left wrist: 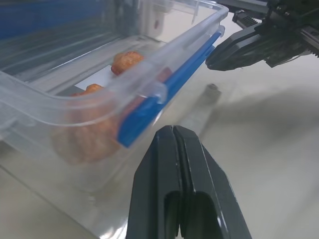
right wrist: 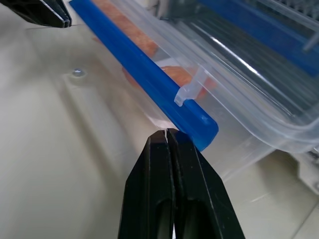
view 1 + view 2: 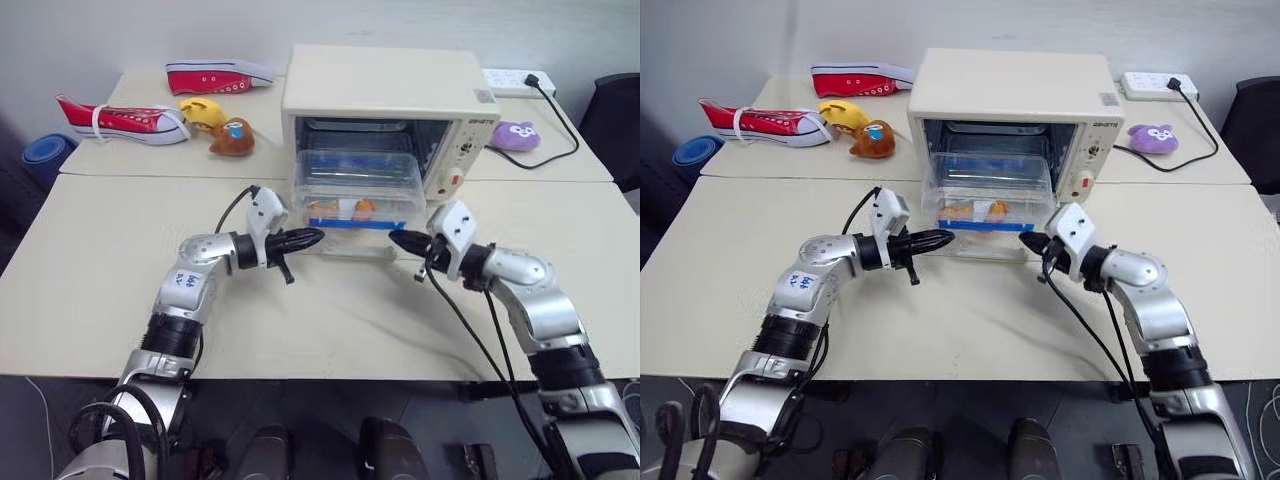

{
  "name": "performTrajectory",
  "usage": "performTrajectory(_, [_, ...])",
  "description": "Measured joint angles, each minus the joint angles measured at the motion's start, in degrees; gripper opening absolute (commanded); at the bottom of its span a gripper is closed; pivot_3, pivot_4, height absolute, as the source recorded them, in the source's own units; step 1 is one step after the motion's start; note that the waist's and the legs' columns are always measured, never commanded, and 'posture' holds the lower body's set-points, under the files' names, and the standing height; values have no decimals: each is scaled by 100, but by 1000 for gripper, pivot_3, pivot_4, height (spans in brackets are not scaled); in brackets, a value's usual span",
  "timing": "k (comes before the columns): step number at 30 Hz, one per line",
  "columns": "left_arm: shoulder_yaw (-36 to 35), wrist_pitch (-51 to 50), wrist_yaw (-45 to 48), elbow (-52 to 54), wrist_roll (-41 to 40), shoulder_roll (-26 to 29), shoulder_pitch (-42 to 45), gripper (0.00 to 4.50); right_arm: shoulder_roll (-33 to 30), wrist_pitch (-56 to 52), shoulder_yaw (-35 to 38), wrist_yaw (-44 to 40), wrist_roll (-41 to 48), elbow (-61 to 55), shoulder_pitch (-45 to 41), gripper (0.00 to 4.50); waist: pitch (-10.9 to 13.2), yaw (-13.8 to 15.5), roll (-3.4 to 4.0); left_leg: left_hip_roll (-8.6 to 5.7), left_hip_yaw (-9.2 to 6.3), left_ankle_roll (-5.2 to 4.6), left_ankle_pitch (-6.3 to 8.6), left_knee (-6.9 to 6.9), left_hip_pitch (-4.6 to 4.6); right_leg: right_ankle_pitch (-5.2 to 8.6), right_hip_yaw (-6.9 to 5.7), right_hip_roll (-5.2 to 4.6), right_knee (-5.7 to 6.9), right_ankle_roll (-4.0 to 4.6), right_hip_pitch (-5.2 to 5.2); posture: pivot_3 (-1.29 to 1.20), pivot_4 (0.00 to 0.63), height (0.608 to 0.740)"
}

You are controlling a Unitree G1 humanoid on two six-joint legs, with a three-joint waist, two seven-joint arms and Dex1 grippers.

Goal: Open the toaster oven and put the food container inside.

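Container (image 3: 360,190) half in oven (image 3: 385,100); L gripper (image 3: 312,237) & R gripper (image 3: 397,239) clenched empty; light, slick plastic—push at blue-clip corners.

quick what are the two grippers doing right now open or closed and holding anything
Left gripper: jaws closed, holding nothing, next to the food container.
Right gripper: jaws closed, holding nothing, at the container's blue front edge.

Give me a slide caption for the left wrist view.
Shut left gripper beside the food container and its blue clip strip, right gripper opposite.
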State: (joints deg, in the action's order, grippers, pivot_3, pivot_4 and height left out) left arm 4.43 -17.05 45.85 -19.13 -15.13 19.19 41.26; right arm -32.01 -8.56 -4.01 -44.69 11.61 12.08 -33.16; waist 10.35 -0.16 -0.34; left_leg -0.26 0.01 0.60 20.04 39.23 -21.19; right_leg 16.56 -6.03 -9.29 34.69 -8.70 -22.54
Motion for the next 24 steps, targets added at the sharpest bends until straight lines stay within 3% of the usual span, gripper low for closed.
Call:
performTrajectory(6, [-409, 649, -1054, -1247, 210, -552, 755, 0, 427, 701, 0, 152, -330, 1548, -949, 53, 0, -21, 0, 0, -1, 0, 0, -1, -2, 0, -3, 0, -2, 0, -1, 0, 150, 740])
performTrajectory(16, [-806, 1528, -1871, -2876, 338, -877, 1673, 0, 795, 1861, 43, 770, -845, 3787, -2198, 53, 0, -74, 0, -1, -6, 1, 0, -6, -5, 0, -9, -2, -2, -1, -2, 0, 150, 740])
performTrajectory(20, [-819, 1625, -1793, -2792, 344, -875, 1531, 0, 795, 2053, 179, 841, -871, 4052, -2345, 53, 0, -162, 1, 0, -7, 0, 0, -12, -4, 0, -15, -4, -3, -1, -3, 0, 150, 740])
performTrajectory(24, [-776, 1151, -1395, -1721, 285, -558, 592, 0, 622, 1756, 237, 88, -568, 3241, -1759, 53, -1, -233, 2, 5, -6, 1, 0, -19, -4, 0, -27, -3, 1, 0, -11, 0, 150, 740])
